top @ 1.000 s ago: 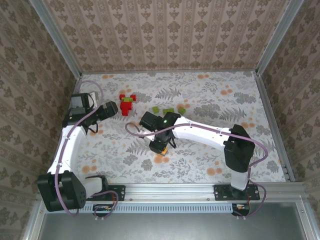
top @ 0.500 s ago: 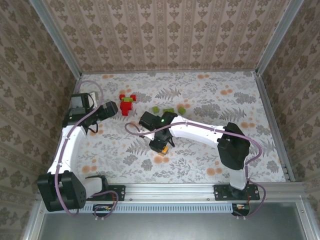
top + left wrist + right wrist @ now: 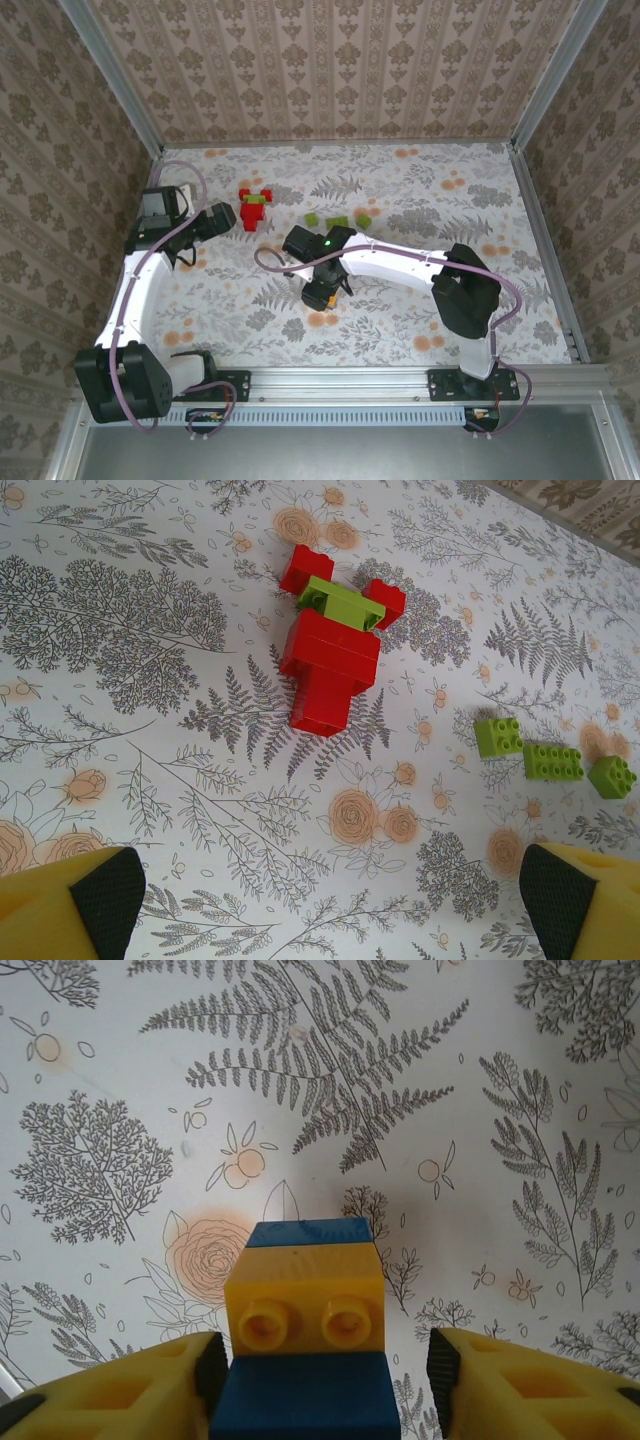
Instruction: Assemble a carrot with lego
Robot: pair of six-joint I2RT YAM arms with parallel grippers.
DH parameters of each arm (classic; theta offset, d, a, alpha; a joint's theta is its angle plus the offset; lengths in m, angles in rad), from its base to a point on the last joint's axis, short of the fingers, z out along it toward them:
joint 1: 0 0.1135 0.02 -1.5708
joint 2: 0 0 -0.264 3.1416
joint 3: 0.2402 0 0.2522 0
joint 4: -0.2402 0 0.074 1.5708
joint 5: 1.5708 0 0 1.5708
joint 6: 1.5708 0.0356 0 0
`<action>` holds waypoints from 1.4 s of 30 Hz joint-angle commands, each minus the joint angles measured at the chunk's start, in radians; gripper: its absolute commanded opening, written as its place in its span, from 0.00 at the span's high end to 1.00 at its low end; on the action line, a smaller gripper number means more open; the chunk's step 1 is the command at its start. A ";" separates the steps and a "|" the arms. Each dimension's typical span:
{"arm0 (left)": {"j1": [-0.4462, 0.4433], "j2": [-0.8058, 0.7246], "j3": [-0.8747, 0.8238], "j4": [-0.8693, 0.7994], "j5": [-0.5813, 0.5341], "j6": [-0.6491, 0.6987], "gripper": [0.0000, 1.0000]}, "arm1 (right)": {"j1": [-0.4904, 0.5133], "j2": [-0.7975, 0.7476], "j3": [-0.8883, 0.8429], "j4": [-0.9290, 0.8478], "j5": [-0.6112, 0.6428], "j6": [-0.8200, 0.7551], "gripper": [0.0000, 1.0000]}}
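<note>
A short stack of blue, yellow and blue bricks (image 3: 305,1305) stands between the fingers of my right gripper (image 3: 320,1360), over the flowered table. The left pad (image 3: 212,1370) lies against the stack. The right pad (image 3: 438,1370) stands a clear gap away, so the gripper is open. From above, this gripper (image 3: 319,293) sits near the table's middle. My left gripper (image 3: 330,910) is open with nothing between its fingers, hovering at the left (image 3: 200,225). Ahead of it lies a red brick cluster (image 3: 330,665) with a green brick (image 3: 340,602) on top.
Three loose green bricks (image 3: 498,735) (image 3: 552,761) (image 3: 611,776) lie in a row right of the red cluster (image 3: 252,213), just beyond the right wrist. Patterned walls close in the table on three sides, and a metal rail (image 3: 340,378) runs along the near edge.
The right wrist has shifted slightly to the right over the same spot, and less of the yellow brick shows under it from above. The left arm has not moved.
</note>
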 commanded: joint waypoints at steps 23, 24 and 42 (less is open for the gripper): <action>-0.004 -0.023 0.024 -0.009 0.014 0.010 0.00 | -0.341 0.369 0.728 -0.191 0.128 -0.364 0.06; -0.004 -0.025 0.024 -0.011 0.013 0.010 0.00 | -0.359 0.445 0.832 -0.251 0.110 -0.379 0.05; -0.005 -0.008 0.033 -0.015 -0.008 0.013 0.00 | -0.471 0.771 1.060 -0.376 -0.040 -0.578 0.07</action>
